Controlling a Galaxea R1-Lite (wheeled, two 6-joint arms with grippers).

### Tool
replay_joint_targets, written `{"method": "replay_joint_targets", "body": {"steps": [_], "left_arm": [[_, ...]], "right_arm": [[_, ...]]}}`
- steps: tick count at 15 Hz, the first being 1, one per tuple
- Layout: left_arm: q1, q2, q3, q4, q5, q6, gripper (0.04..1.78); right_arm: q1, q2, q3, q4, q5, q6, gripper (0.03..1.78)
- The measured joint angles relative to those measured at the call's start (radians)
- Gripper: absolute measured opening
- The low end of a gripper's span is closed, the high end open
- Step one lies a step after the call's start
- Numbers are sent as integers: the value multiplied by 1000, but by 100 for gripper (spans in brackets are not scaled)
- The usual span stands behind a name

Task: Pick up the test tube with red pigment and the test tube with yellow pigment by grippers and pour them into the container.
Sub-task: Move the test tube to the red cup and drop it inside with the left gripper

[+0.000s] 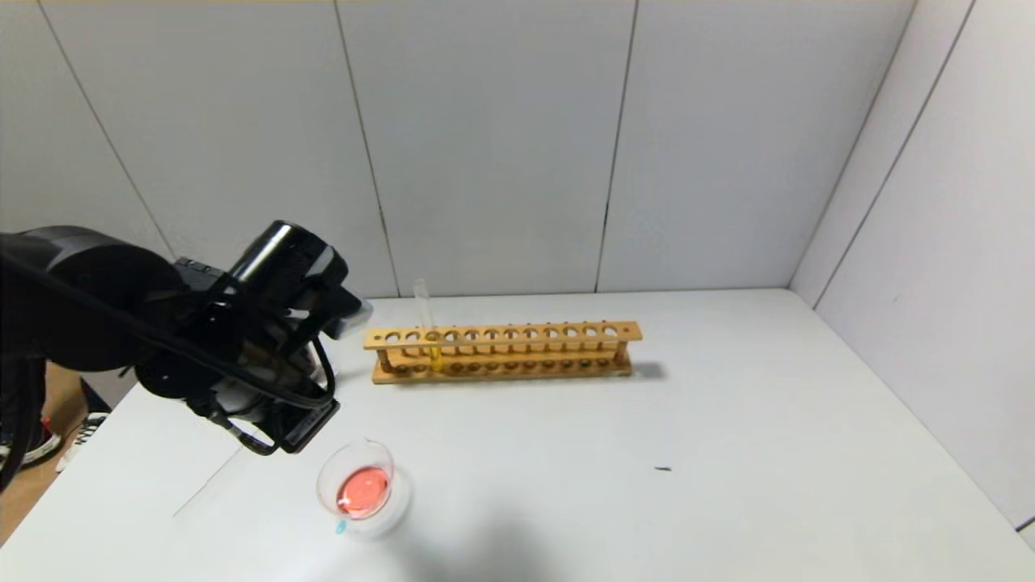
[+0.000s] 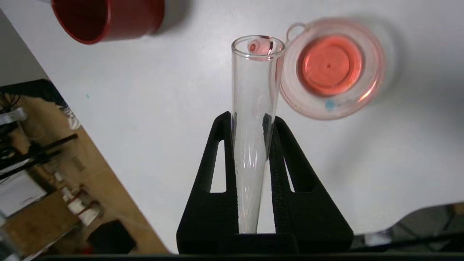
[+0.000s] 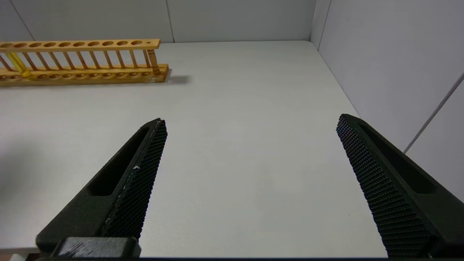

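L gripper (image 2: 252, 123) clamped, R gripper (image 3: 252, 125) wide

The white desk (image 1: 614, 453) fills the lower half of the head view. A wooden test tube rack (image 1: 503, 352) stands across its middle, toward the back wall, with the test tube with yellow pigment (image 1: 426, 323) upright in a hole near its left end. The container (image 1: 359, 488), holding orange-red liquid, sits at the lower left. In the left wrist view a dark red cup (image 2: 107, 18) stands on the desk at the upper left.
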Motion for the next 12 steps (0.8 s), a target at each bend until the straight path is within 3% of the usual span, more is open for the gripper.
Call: {"method": "replay_joint_targets", "body": {"steps": [5, 8, 12], "left_arm": [[159, -93, 134, -420, -95, -56, 31], [263, -117, 145, -557, -159, -63, 31], [353, -103, 148, -768, -177, -95, 31]], "right_arm": [[0, 0, 0, 0, 0, 0, 171], [0, 0, 0, 0, 0, 0, 171], [0, 0, 0, 0, 0, 0, 171]]}}
